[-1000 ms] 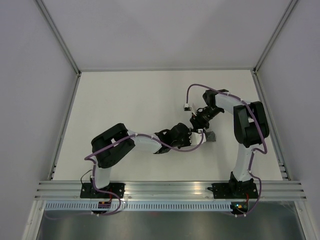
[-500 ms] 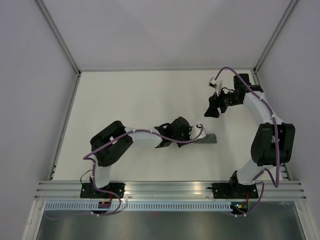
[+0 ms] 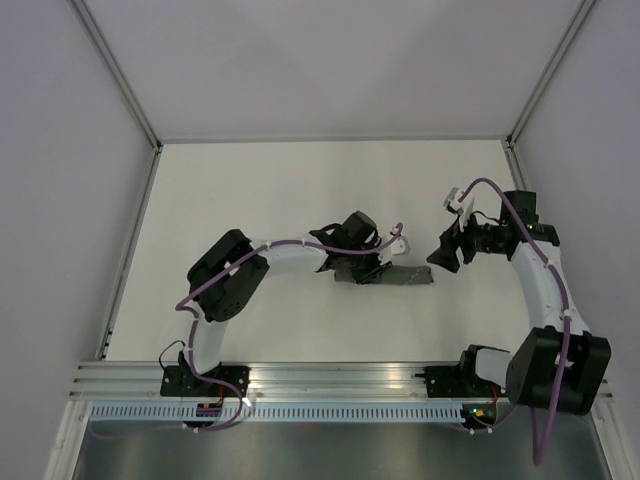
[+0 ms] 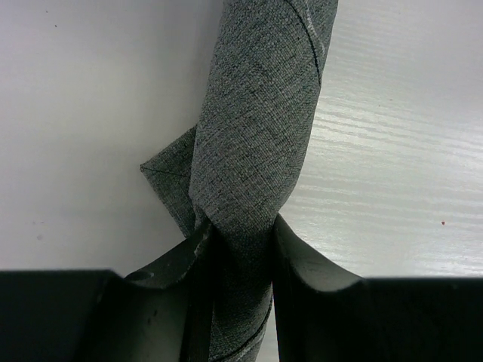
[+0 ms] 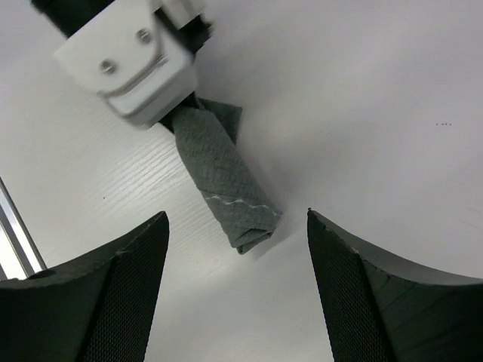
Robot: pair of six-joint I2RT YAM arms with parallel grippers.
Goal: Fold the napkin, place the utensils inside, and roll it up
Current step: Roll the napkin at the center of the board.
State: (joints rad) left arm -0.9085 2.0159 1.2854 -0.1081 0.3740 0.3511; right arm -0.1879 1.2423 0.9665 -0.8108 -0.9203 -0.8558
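On white table walled by pale panels, left fingers clamping rolled napkin, right fingers spread nearby.

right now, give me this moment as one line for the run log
napkin: rolled up | left gripper: shut on one end of napkin | right gripper: open, near the free end | utensils: not visible
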